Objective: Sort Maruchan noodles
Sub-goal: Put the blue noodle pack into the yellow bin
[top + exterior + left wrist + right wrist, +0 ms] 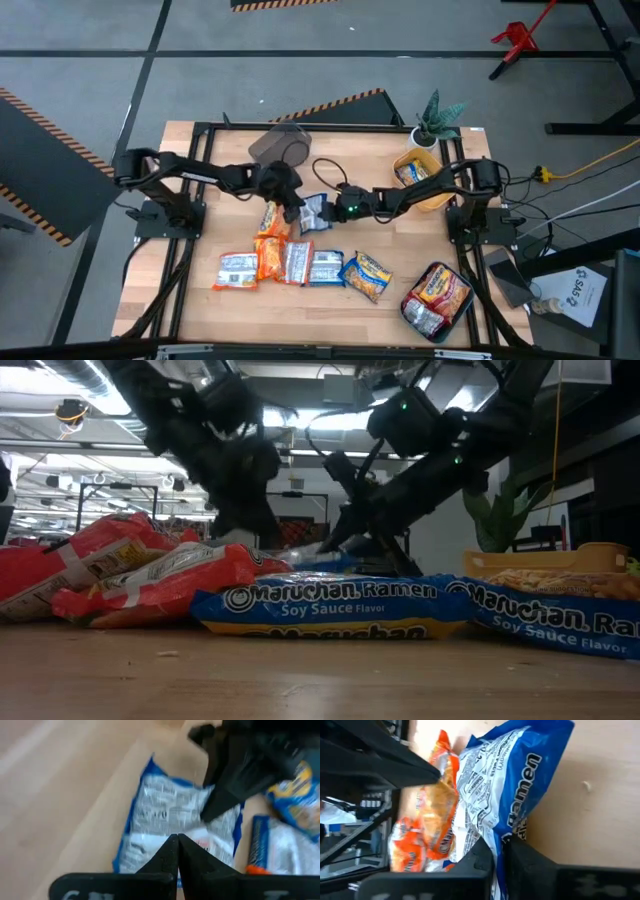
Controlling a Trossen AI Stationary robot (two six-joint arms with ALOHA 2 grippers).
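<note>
A blue-white Maruchan noodles packet (314, 212) lies at the table's middle, next to an orange packet (270, 222). My right gripper (498, 851) reaches in from the right and is shut on the blue-white packet (520, 775). My left gripper (177, 845) comes from the left and hovers just above the same packet (170, 810), fingers shut with nothing between them. Several more packets (297, 266) lie flat in a row near the table's front edge. My right gripper pinches an edge of the blue-white packet (492, 834) between its two fingers. It comes from the table's right side, slanting downward. The rest of the packet stretches away from the fingers toward the orange packet (432, 815).
A yellow container (420, 176) with a packet in it stands at the far right beside a potted plant (437, 120). A grey container (281, 147) stands at the far middle. A further container (437, 298) at the near right holds red-orange packets. Bare wood shows at the near left.
</note>
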